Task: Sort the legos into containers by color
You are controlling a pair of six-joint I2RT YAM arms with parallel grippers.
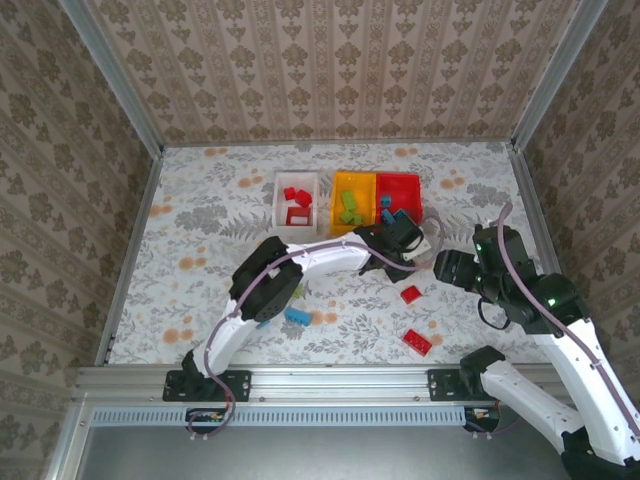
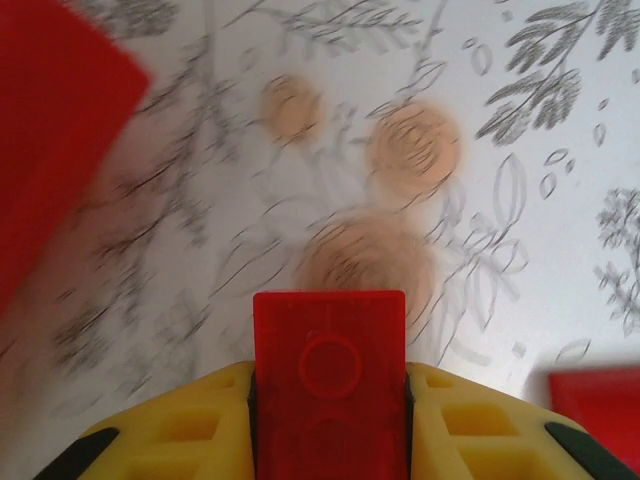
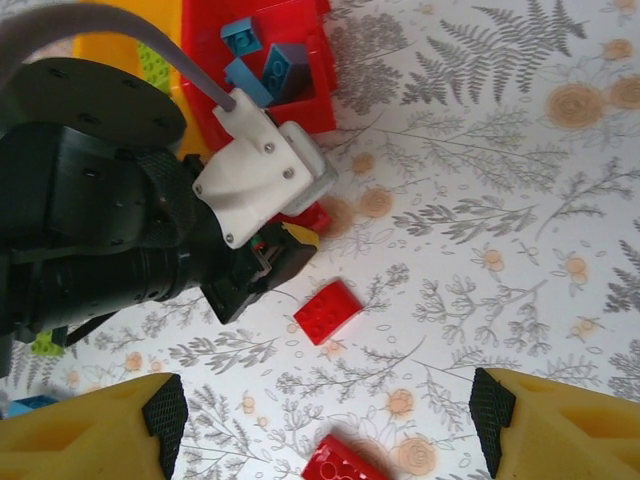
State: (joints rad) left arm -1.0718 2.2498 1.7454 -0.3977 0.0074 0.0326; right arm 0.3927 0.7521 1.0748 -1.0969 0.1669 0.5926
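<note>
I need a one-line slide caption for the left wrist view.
Left gripper shut on a red brick above the floral table.

Red lego (image 2: 329,385) upright between yellow fingers (image 2: 190,430); three bins (image 1: 347,200) side by side.

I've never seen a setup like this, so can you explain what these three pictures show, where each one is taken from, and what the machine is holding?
These are two robot arms bolted to the near edge of a flowery table. One picture looks down from above; the other two come from cameras on each wrist. At the back stand a white bin with red bricks, an orange-yellow bin with green ones and a red bin with blue ones. Loose bricks lie on the table, among them a blue brick and two red bricks. The left hand, with yellow fingers, is shut on a red brick. The right hand is open and holds nothing.
</note>
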